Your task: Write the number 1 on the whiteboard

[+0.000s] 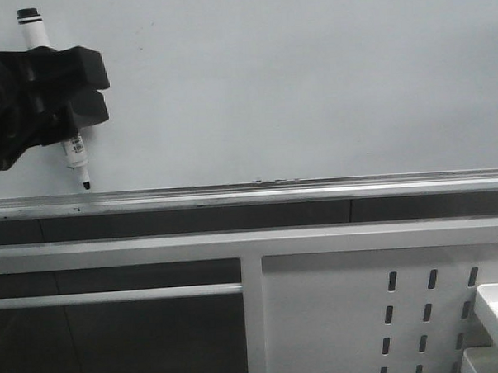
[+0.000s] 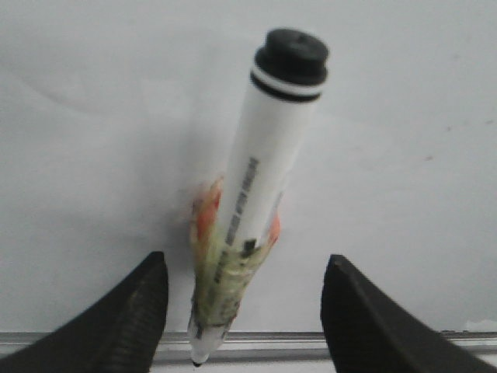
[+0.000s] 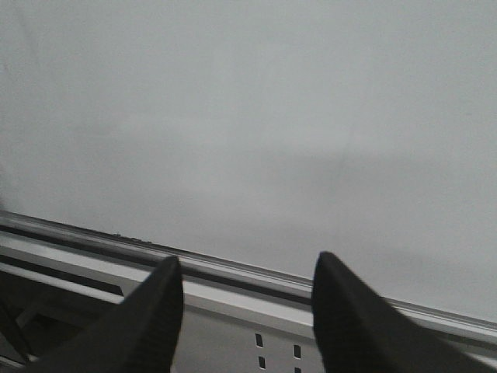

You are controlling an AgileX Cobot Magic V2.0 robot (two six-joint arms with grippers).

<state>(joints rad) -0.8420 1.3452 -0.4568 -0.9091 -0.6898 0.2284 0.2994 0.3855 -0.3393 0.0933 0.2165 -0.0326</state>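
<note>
Whiteboard: the whiteboard (image 1: 311, 85) fills the upper part of the front view, its silver rail (image 1: 315, 188) along the lower edge; no stroke of the number 1 shows on it in any view.
Marker: a white marker (image 1: 75, 149) with a black cap end (image 1: 28, 14) up and dark tip (image 1: 86, 186) down, just above the rail at the far left.
Left gripper: the left gripper (image 1: 63, 91) shows in the front view open in front of the marker's middle.
Left wrist view only: the fingers (image 2: 124, 318) appear spread either side of the marker (image 2: 264, 179), with orange and greenish wrapping (image 2: 225, 272) around its lower body.
Right gripper: seen only in its own wrist view, the right gripper (image 3: 245, 311) stands parted and holds nothing, facing the board (image 3: 256, 124).
Writing: dark print along the marker barrel, too blurred to read.
Front and right wrist views: a white perforated panel (image 1: 354, 314) with slots below the rail; small dark specks (image 1: 273, 180) near the rail.
</note>
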